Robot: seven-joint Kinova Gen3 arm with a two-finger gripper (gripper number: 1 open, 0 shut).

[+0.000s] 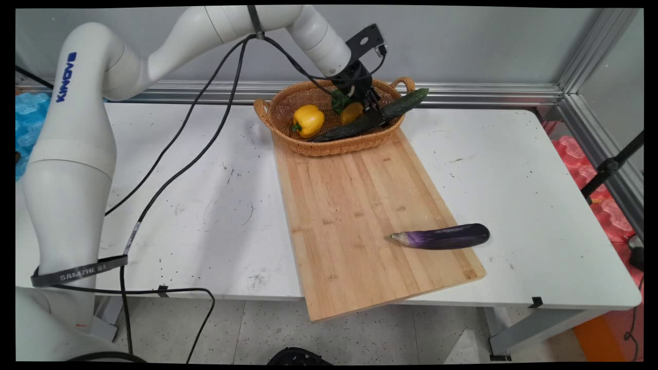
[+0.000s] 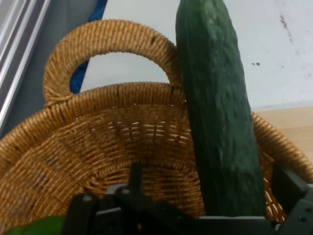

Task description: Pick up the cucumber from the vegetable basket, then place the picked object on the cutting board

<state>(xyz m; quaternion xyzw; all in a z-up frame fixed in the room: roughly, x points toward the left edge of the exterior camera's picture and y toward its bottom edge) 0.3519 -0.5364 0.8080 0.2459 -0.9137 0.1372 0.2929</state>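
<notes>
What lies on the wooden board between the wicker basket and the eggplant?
Nothing: in the main view the wooden board is bare between the wicker basket and the eggplant near its front corner.

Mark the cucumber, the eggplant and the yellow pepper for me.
cucumber (image 2: 220, 122): hand view, middle of its dark green body leaning over the basket rim.
eggplant (image 1: 444, 237): main view, middle of its purple body on the cutting board.
yellow pepper (image 1: 309, 120): main view, its front face inside the basket.

A basket (image 1: 329, 146) stands on the board's (image 1: 360, 205) far end (cucumber (image 1: 370, 121) inside, overhanging its rim), eggplant (image 1: 442, 237) near front.
</notes>
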